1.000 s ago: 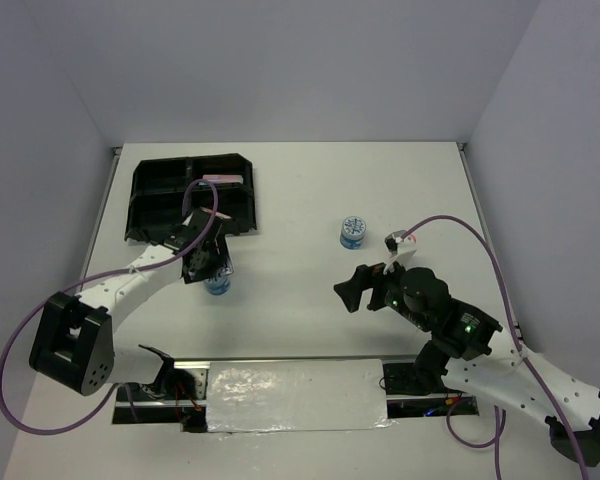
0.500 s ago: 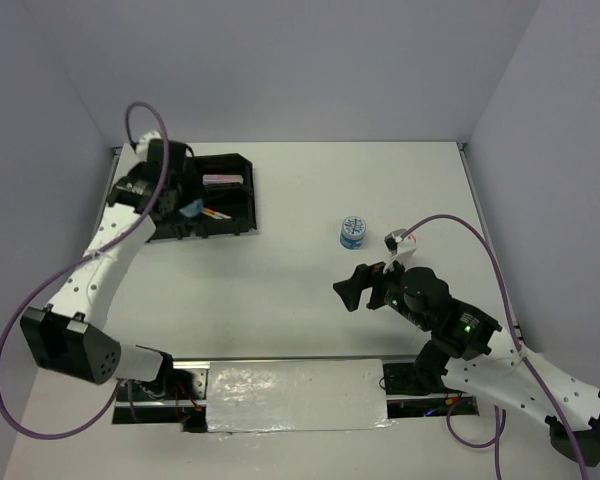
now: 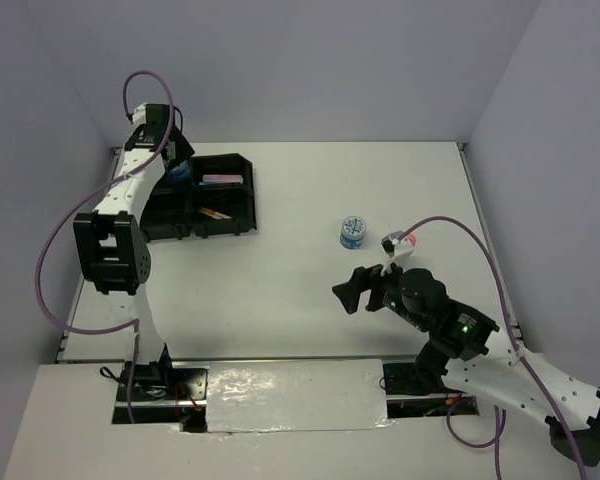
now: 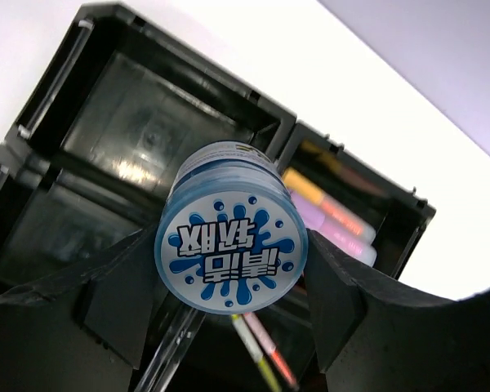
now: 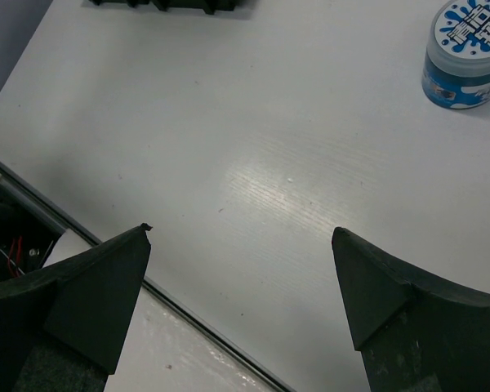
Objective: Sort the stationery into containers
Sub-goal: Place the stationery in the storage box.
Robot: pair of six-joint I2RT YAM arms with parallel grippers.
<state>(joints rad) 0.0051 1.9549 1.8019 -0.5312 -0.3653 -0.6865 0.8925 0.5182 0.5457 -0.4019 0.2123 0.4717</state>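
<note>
From above, my left pincer (image 3: 176, 171) hangs over the far-left compartment of the black plastic divided tray (image 3: 230, 226). A second blue tub (image 3: 352, 231) stands alone on the white table (image 3: 280, 285).

Left wrist now: the pincer's clamped on the side walls of the short round blue plastic tub (image 4: 231, 249) with the splash-patterned lid. I'd call it light, rigid and slick. Thin pastel markers (image 4: 331, 216) lie in a neighbouring compartment.

Right wrist: the right pincer (image 5: 241, 237) is spread wide, holding nothing.
</note>
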